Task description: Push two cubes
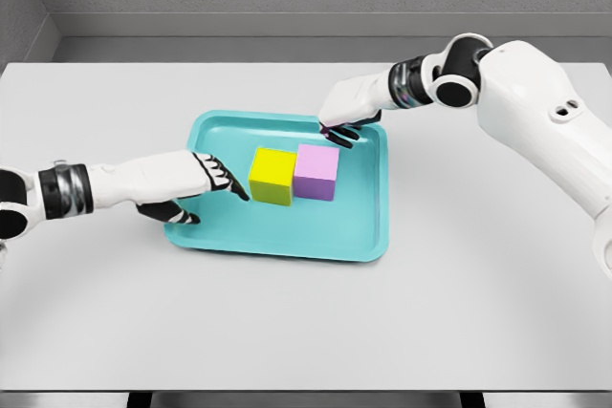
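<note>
1. A teal tray (368, 236) lay on the white table (287, 332), near the table's middle, and everything below is placed relative to that tray.
2. A yellow cube (272, 177) stood inside the tray, a little left of the tray's centre.
3. A pink cube (316, 172) stood inside the tray as well, immediately to the right of the yellow one, the two side faces touching or very nearly so.
4. The left hand (186, 183) reached in over the tray's left rim, its arm coming across the table from the left edge.
5. Its fingers (229, 183) were extended and loosely spread, grasping nothing; the dark tips pointed at the yellow cube's left face, just beside it, though actual contact could not be judged.
6. The left thumb hung lower, over the tray's left rim near its front corner.
7. The right hand (346, 114) hovered above the tray's back rim, behind the pink cube, its arm bending in from the upper right.
8. Its fingers (339, 133) were bent downward but loose, enclosing nothing, with the tips near the pink cube's back top edge; whether they touched it was unclear.
</note>
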Controlling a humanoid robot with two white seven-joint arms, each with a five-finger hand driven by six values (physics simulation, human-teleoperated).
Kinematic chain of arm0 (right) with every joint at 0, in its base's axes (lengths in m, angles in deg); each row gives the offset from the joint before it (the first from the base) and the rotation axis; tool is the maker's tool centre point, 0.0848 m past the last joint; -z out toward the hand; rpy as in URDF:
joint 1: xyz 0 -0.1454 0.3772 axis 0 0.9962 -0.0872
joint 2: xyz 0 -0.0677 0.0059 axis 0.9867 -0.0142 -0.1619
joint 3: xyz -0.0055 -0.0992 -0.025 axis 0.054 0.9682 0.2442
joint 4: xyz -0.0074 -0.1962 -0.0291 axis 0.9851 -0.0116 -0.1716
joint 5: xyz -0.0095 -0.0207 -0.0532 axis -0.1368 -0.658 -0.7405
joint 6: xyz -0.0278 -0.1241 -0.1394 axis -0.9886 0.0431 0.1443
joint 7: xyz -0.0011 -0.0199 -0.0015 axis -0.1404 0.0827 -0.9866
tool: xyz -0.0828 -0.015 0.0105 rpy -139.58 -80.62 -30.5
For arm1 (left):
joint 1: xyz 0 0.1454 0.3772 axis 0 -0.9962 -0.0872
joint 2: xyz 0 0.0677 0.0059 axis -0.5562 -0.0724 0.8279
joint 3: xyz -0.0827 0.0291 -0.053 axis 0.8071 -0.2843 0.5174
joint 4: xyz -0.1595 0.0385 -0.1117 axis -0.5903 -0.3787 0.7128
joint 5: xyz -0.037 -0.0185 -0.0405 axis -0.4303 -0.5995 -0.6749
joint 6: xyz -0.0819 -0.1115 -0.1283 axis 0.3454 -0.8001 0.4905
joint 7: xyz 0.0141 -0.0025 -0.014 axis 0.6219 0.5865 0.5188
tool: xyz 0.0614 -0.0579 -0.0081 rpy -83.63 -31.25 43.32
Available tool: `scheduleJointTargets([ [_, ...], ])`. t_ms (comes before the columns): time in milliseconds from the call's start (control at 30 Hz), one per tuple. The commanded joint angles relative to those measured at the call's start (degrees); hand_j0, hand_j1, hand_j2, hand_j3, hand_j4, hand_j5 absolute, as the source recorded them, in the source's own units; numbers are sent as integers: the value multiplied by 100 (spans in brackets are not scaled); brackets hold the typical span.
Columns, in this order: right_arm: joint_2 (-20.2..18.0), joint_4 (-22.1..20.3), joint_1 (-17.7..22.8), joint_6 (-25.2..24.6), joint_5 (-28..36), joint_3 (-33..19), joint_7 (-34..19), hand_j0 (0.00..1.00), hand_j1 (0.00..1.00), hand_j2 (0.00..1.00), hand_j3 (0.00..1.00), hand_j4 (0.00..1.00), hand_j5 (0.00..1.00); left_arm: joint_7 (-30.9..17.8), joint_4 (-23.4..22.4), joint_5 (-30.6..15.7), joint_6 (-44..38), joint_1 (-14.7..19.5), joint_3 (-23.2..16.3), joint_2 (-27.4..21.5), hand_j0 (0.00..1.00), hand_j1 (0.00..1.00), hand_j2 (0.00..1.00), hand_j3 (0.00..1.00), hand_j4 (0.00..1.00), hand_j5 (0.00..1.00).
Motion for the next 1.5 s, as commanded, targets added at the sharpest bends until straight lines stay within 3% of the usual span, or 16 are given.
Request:
scheduleJointTargets([
  [0,107,89,0,-25,-92,2,1,12,12,12,12,12,12,2,-135,76,-15,0,-14,171,83,83,83,83,83,83],
  [67,133,89,-9,-34,-92,20,1,12,12,12,12,12,12,2,-12,32,-15,-18,-181,171,82,82,82,82,82,82],
  [833,10,160,-79,-87,-66,-130,1,14,14,14,14,14,14,2,252,-144,-15,-114,-410,285,82,82,82,82,82,82],
  [967,-139,168,-114,-87,-66,-209,1,15,15,15,15,15,15,2,270,-249,-15,-123,-375,136,82,82,82,82,82,82],
  [1200,-350,151,-62,21,-66,-200,1,16,16,16,16,16,16,2,762,-513,-15,-211,-436,109,79,79,79,79,79,79],
  [1467,-465,124,-70,21,-57,-200,1,18,18,18,18,18,18,2,709,-486,-15,-79,-445,206,79,79,79,79,79,79],
])
